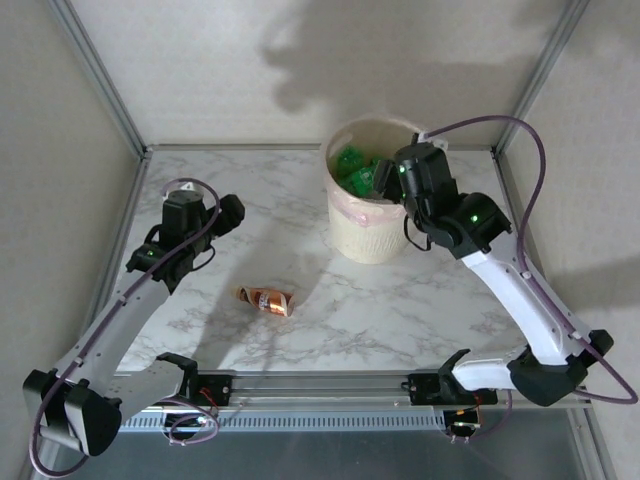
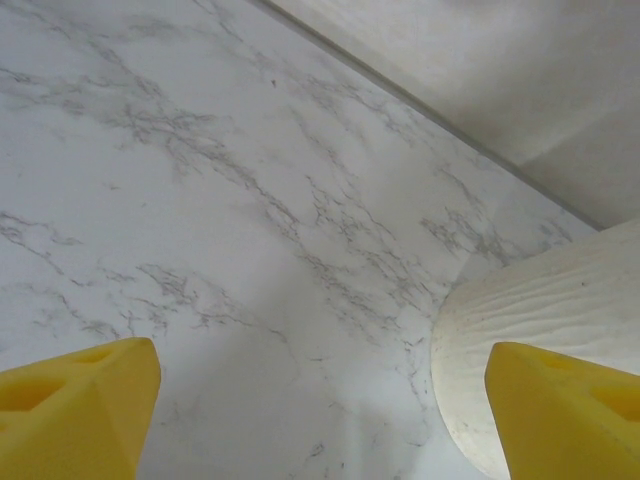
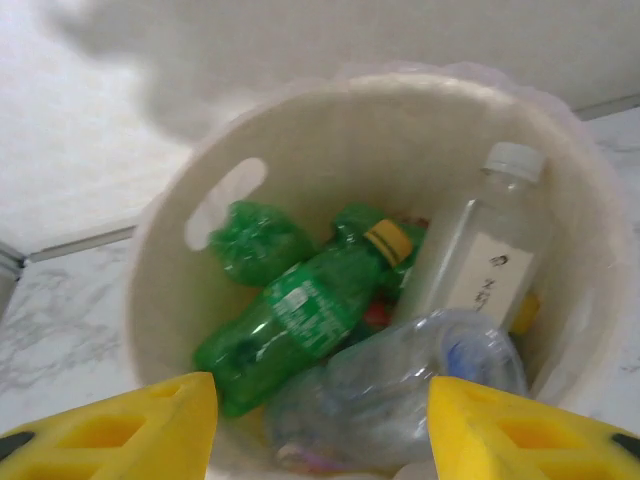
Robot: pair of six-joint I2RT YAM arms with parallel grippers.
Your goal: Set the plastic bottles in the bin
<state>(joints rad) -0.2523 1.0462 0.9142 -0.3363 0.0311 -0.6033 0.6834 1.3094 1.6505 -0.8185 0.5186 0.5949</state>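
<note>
Your left fingers [image 2: 80,410] stand wide apart above bare desk [image 2: 200,200] and grip nothing. The one bottle left out, a copper-orange labelled bottle [image 1: 265,300], lies on its side on the desk. It sits toward the near edge and to the right of those fingers, long axis roughly left to right, and the left arm is clearly nearer. Further right, the bin [image 1: 365,240] already holds a green bottle [image 3: 290,320] and a clear bottle [image 3: 480,270]. Your right fingers [image 3: 530,430] hang over its mouth, moderately parted and empty.
</note>
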